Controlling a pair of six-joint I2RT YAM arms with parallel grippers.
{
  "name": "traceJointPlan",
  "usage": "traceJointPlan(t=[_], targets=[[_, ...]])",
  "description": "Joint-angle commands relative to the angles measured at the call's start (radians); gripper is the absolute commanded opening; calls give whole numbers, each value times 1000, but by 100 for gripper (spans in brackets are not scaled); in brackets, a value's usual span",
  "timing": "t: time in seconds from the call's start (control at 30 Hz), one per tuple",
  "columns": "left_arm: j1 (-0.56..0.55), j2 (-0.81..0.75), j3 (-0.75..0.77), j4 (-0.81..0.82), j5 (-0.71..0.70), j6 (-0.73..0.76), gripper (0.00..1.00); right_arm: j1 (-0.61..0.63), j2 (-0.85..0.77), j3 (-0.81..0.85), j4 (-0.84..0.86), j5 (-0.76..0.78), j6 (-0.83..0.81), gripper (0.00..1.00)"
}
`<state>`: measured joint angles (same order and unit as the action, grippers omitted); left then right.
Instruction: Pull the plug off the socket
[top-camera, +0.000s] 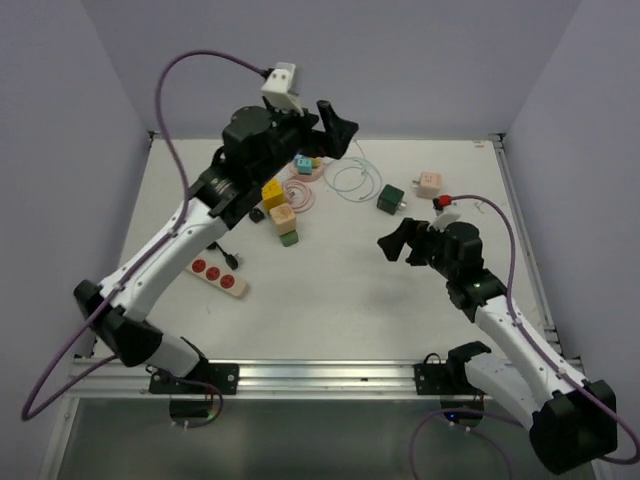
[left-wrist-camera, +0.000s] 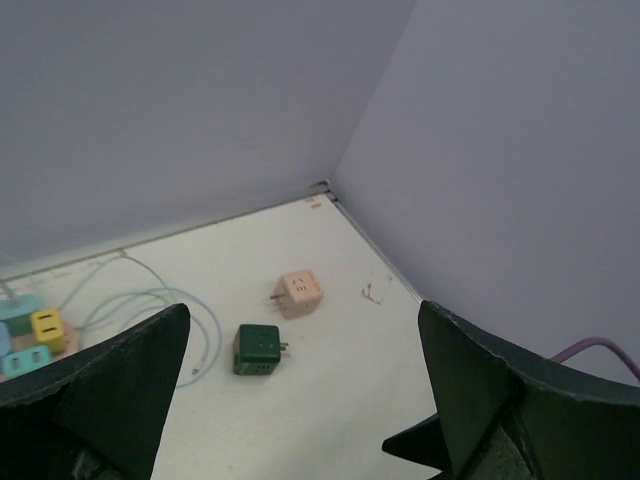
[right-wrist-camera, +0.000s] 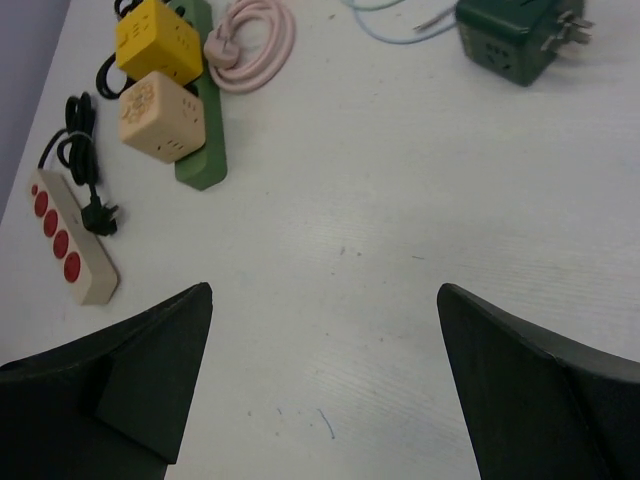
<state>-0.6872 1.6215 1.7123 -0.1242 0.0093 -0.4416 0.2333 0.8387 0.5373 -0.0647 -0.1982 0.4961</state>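
White tabletop (top-camera: 340, 300) boxed in by lavender walls (top-camera: 400, 60), clock bearings from table centre in top view: green plastic socket strip (right-wrist-camera: 205, 165) sits near centre at 10 o'clock, with a yellow cube plug (right-wrist-camera: 152, 38) and a tan cube plug (right-wrist-camera: 160, 118) seated on it side by side, yellow on the far end, tan nearer the arms. Both plugs in, neither touched. Left claw (top-camera: 335, 130) up around 12 o'clock, fingers spread wide, nothing between them, wrist cam aimed at the far right corner. Right claw (top-camera: 392, 243) at 3 o'clock, also wide apart and holding nothing, well apart from the strip. Pink coiled cable (right-wrist-camera: 255, 40) lies just beside the strip's far end. Beige strip with red round sockets (right-wrist-camera: 70, 245) at 8 o'clock, its black cord (right-wrist-camera: 80, 150) bundled alongside. Dark green cube adapter (left-wrist-camera: 257, 349) at 1 o'clock, prongs out to the side; peach cube adapter (left-wrist-camera: 300, 292) near it at 2 o'clock; pale blue looped cable (left-wrist-camera: 150, 300) lies just left of the green cube
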Motion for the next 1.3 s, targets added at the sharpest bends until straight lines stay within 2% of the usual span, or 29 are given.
traceJointPlan(t=[0.0,0.13,0.17,0.23,0.3,0.47,0.5,0.57,0.63,0.67,0.77,0.9,1.07,1.27], targets=[[12,-167,-146,-139,-182,118,100,167,74,62,138,101,-101,99],[15,-337,-244,-268,-316,161,100,340,270,206,193,167,-149,99],[15,-410,-273,-278,-339,164,100,365,362,236,198,195,-165,99],[15,-487,-383,-285,-397,170,100,432,459,338,200,239,-209,99],[17,-598,-510,-278,-475,187,100,465,608,430,168,278,-232,99],[17,-739,-677,-282,-592,211,99,538,856,700,103,350,-274,99],[18,-753,-715,-279,-601,222,92,544,891,736,94,353,-271,99],[18,-788,-752,-262,-635,241,61,557,994,834,69,344,-264,99],[20,-805,-786,-249,-669,257,66,569,1084,924,34,347,-260,99],[21,-808,-790,-250,-680,254,78,572,1108,952,25,344,-261,99],[20,-828,-818,-244,-689,247,81,586,1200,1042,-1,348,-271,99],[20,-848,-836,-262,-726,225,92,597,1286,1159,-76,414,-281,99],[20,-874,-844,-253,-759,215,100,600,1347,1201,-107,436,-277,98],[20,-882,-858,-252,-798,207,100,600,1289,1106,-63,388,-301,75]])
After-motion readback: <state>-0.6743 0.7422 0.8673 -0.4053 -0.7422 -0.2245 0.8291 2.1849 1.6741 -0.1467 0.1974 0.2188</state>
